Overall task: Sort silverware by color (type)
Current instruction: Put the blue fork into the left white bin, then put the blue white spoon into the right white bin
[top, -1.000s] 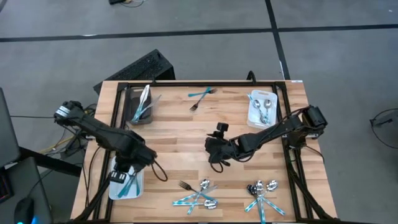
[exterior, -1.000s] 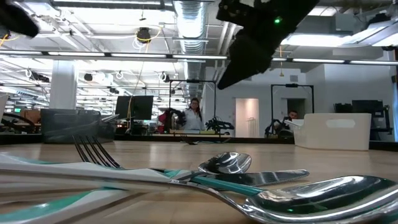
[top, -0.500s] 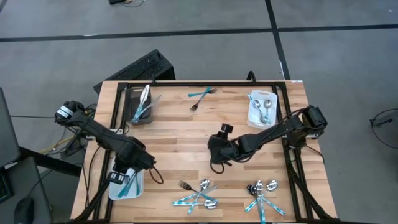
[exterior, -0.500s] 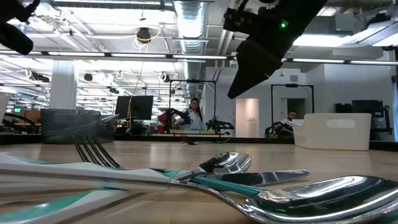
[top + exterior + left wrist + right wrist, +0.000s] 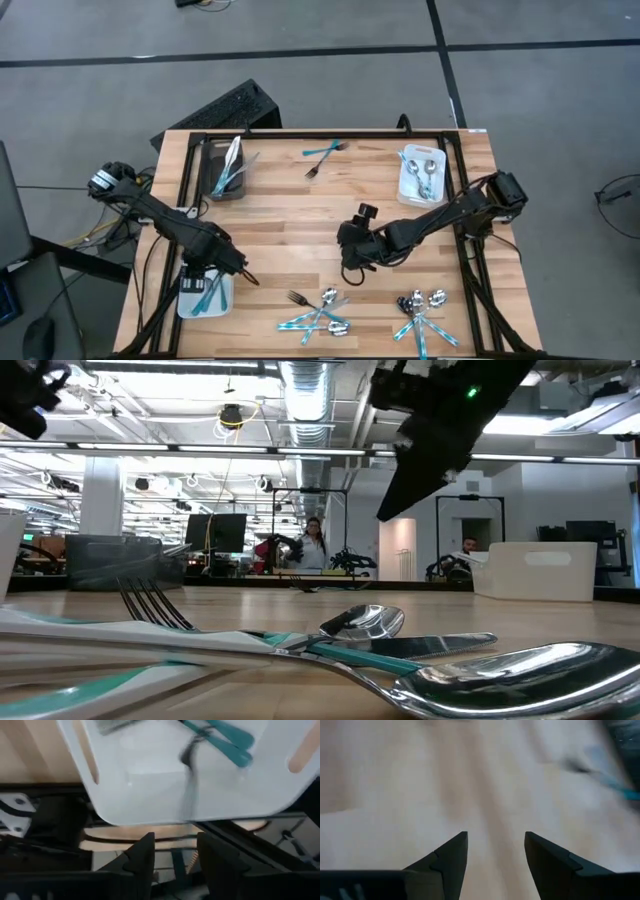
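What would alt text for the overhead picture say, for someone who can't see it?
Two dark robot arms reach over a wooden table strewn with silverware. The left claw hovers over a white bin holding teal-handled pieces; the right claw hangs open near the centre.

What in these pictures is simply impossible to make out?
- The white bin at the table's near left: in the high view the left gripper covers part of its contents.
- The right wrist view is motion-blurred past the right gripper; the teal streak cannot be identified.
- The dark bin: pieces overlap and are too small to count.
- The low view's nearest silverware is cut off by the bottom edge.
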